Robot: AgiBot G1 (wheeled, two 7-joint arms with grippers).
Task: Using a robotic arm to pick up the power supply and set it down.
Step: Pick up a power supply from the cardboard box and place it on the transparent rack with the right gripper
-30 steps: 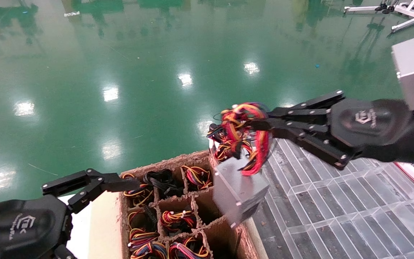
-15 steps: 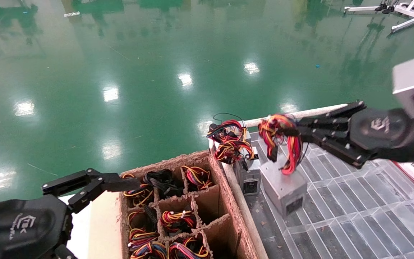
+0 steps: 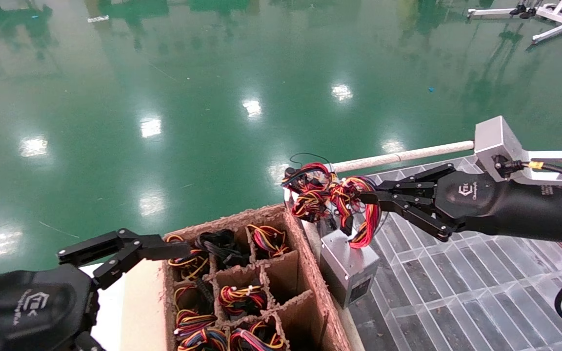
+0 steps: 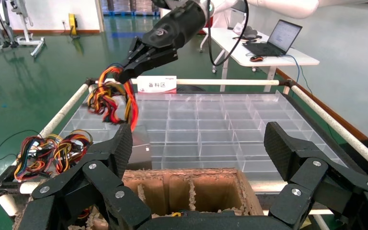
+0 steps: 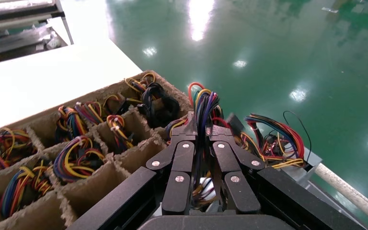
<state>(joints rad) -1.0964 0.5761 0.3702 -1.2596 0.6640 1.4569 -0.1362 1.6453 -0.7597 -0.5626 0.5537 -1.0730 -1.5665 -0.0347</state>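
My right gripper [image 3: 365, 197] is shut on the power supply's loose red, orange and yellow wires [image 3: 359, 214]. The silver-grey power supply [image 3: 347, 263] hangs tilted below them, at the clear tray's [image 3: 456, 287] left edge and next to the cardboard box's wall [image 3: 312, 278]. The right wrist view shows the fingers [image 5: 184, 143] closed tight around the wire strands [image 5: 203, 108]. From the left wrist view, that gripper [image 4: 124, 73] holds the wires [image 4: 110, 96] above the grey box [image 4: 141, 148]. My left gripper [image 3: 156, 246] [image 4: 201, 148] is open and holds nothing, by the cardboard box's left side.
A twin unit's tied wires [image 3: 308, 190] [image 5: 273, 139] lie at the tray's far left corner. The cardboard box's cells hold several wire bundles [image 3: 242, 297]. A white rail [image 3: 408, 155] borders the tray, a white tabletop [image 3: 110, 312] lies to the left, and green floor lies beyond.
The right gripper swung the power supply from over the cardboard box out over the tray. It then came back left and lower, to the tray's edge. The left arm stayed still.
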